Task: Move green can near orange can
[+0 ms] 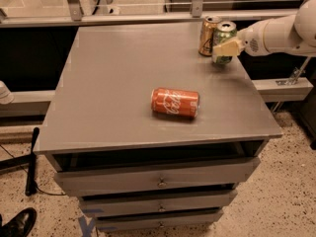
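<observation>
**Green can being released, right beside orange can**

Hand (220,46) reaches in from the right, over the worktop's (113,83) far right corner. It is letting go of the green can (226,33). One cream finger (229,47) crosses the can's front and the other is hidden behind it. Green can is upright, base down at worktop level, but can't tell if it's actually resting there. Orange can (209,35) stands upright just to its left, nearly touching. Red Coca-Cola can (175,102) lies on its side mid-worktop, well apart from both. Drawers (158,179) sit below.
</observation>
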You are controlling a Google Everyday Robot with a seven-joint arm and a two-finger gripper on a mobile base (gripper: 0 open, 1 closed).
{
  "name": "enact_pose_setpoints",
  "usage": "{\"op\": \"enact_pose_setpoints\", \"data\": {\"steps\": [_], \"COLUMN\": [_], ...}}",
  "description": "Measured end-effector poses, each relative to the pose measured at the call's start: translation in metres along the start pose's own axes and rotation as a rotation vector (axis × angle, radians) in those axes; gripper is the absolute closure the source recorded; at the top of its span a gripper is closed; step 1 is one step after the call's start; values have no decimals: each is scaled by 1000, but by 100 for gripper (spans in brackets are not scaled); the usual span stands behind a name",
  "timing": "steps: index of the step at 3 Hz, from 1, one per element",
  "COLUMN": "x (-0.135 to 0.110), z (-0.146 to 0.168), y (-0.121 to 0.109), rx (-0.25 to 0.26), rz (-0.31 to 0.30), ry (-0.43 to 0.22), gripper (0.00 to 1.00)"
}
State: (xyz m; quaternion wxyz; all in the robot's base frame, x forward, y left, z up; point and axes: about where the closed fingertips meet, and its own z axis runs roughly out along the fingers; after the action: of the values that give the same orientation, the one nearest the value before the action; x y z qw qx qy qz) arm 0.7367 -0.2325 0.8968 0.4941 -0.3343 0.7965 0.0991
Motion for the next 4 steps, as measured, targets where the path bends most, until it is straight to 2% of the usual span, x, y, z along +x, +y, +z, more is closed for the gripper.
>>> {"op": "enact_pose_setpoints", "data": {"steps": [2,3,4], "x": [1,2,7], "z": [3,7,2], "y": [2,4,10], "rx": [3,2,2], "rz": [7,18,31], "ry": [-16,-31,-40], "gripper": [12,0,0]}}
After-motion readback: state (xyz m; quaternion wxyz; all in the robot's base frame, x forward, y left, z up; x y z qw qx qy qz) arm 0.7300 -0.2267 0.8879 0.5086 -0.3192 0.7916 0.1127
